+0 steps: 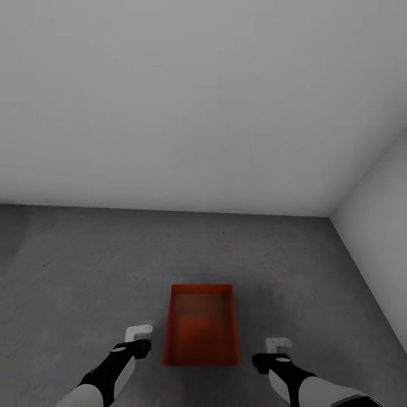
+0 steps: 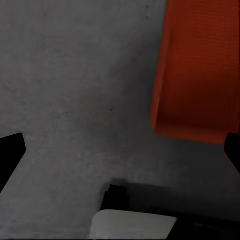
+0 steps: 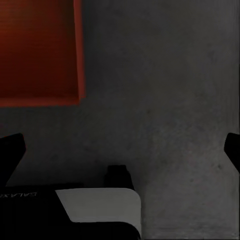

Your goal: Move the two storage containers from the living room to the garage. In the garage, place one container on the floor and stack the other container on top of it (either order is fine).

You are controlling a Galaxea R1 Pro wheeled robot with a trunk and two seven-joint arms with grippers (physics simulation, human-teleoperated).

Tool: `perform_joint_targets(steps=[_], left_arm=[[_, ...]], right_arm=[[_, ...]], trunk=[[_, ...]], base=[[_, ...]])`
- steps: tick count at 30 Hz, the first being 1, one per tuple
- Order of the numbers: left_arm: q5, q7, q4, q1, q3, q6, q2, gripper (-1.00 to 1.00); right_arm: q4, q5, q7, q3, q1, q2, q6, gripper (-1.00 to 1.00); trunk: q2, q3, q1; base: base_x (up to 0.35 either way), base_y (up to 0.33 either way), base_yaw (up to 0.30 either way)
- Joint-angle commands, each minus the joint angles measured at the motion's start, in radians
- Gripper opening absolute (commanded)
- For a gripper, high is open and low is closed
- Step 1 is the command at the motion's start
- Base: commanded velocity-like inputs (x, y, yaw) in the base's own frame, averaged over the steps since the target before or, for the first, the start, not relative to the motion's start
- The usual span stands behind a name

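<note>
Low in the head view, left of centre, the left tool point(image 1: 138, 333) hangs over the dark concrete floor point(image 1: 73, 271), just beside the bin's left wall and apart from it. Its fingers are spread wide and hold nothing; in the left wrist view the two dark fingertips point(image 2: 11, 150) stand at opposite edges of the frame with bare floor between them.

At lower centre sits one red-orange bin point(image 1: 199, 325), flat on the floor, lidless and empty, its long axis running away from the robot toward the white-grey wall point(image 1: 169, 113) that fills the upper frame. A second wall point(image 1: 379, 192) closes the corner at the right. The second bin is not to be seen here.

At lower right the right tool point(image 1: 278, 345) mirrors the left one: spread open, empty, near the bin's right wall but not touching.

Judging by this, the first bin looks set down, and the step in hand is probably to let go and back off. To do it well, the arms should lift or draw straight back without brushing the thin walls, since a nudge would skew the bin. Keeping it square and away from the corner will leave room to lower the other bin straight onto it.
</note>
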Motion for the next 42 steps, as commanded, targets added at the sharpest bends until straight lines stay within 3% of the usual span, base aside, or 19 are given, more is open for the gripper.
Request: perform_joint_targets(steps=[1,5,8,11,15,22,29,42], left_arm=[[0.0,0.001,0.017,0.0,0.005,0.006,0.008,1.0],[0.003,-0.007,0.174,0.0,0.005,0.003,0.065,1.0],[0.003,-0.01,0.271,0.0,0.006,0.002,0.076,1.0],[0.006,-0.009,0.311,0.0,0.006,0.005,0.079,1.0],[0.007,-0.006,0.327,0.001,0.006,0.008,0.08,1.0],[0.008,-0.002,0.331,0.009,0.006,0.003,0.08,1.0],[0.019,-0.002,0.332,0.009,0.006,-0.018,0.08,1.0],[0.037,-0.002,0.332,0.01,0.006,-0.024,0.085,1.0]], right_arm=[[0.009,-0.009,-0.003,0.009,0.0,-0.001,0.0,1.0],[0.033,-0.008,-0.001,0.01,-0.008,-0.044,0.011,1.0],[0.037,-0.006,0.0,0.011,-0.002,-0.063,0.016,1.0],[0.038,-0.005,0.001,0.011,0.038,-0.068,0.016,1.0],[0.038,-0.003,0.001,0.011,0.08,-0.069,0.016,1.0],[0.038,-0.004,-0.003,0.011,0.101,-0.069,0.012,1.0],[0.038,-0.006,-0.004,0.011,0.142,-0.069,0.005,1.0],[0.038,-0.005,-0.007,0.012,0.151,-0.066,0.018,1.0]], trunk=[[-0.001,-0.001,0.0],[-0.001,-0.001,0.0],[-0.001,-0.001,0.0],[-0.001,-0.001,0.0],[-0.001,-0.001,0.0],[-0.001,-0.001,0.0],[-0.001,-0.001,0.0],[-0.001,-0.001,0.0]], base=[[0.0,0.0,0.0],[0.0,0.0,0.0],[0.0,0.0,0.0],[0.0,0.0,0.0],[0.0,0.0,0.0],[-0.072,0.0,0.0],[-0.306,0.0,0.0],[-0.341,0.0,0.0]])
